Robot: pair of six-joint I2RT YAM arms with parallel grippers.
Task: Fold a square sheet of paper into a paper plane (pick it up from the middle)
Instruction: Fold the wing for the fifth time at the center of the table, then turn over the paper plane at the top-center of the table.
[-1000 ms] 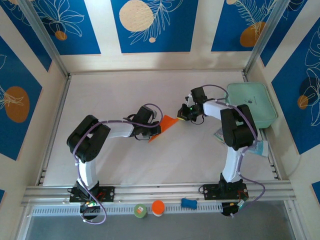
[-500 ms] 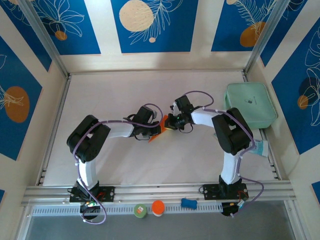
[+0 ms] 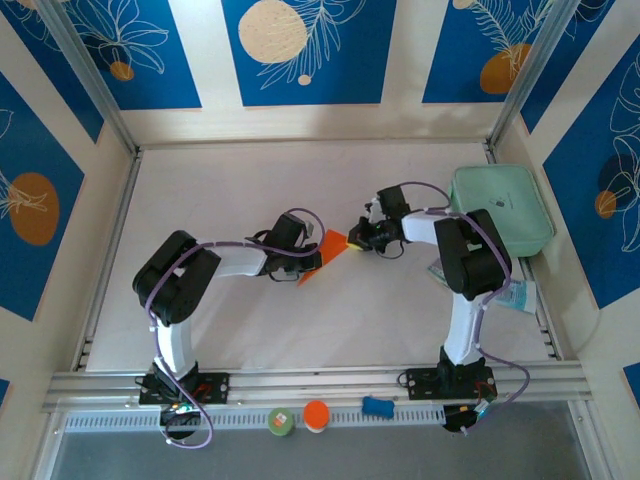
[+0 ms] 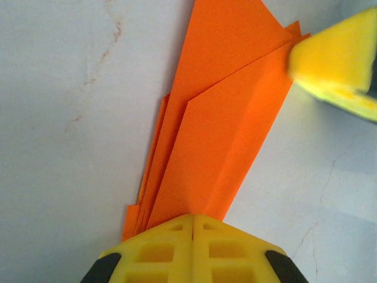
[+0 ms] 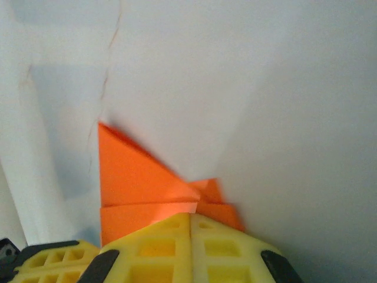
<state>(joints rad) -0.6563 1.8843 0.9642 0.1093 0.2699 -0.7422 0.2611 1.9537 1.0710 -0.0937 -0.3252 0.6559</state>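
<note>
Orange is what I notice first. Where does it lie?

Me: That is the paper plane (image 3: 328,247), folded to a narrow dart and lying flat on the white tabletop (image 3: 240,190), about mid-way across. It sits between my two claws, well apart from the mint-green case (image 3: 503,208) at the right edge.

Visitor: And your left claw?

Me: My left claw (image 3: 303,264) is closed, its two yellow fingers pressed flush together. In its wrist view, the left claw (image 4: 192,221) has its tips on the dart's narrow near end, and the paper plane (image 4: 224,130) fans away from them in creased layers. I cannot tell whether the paper is nipped between the fingers or only pinned beneath them.

Visitor: The right one?

Me: My right claw (image 3: 360,238) is closed as well, with no gap between its fingers. It comes in from the other side and meets the dart's wide end. From its own camera the right claw (image 5: 189,219) has its tips over the edge of the paper plane (image 5: 132,174), whose corner points away to the left. Again I cannot tell if the paper is gripped or just touched.

Visitor: How close are the two?

Me: Near each other, with the dart spanning the space between them. One finger (image 4: 333,65) of the right claw shows at the paper's far corner in my left wrist view.
</note>
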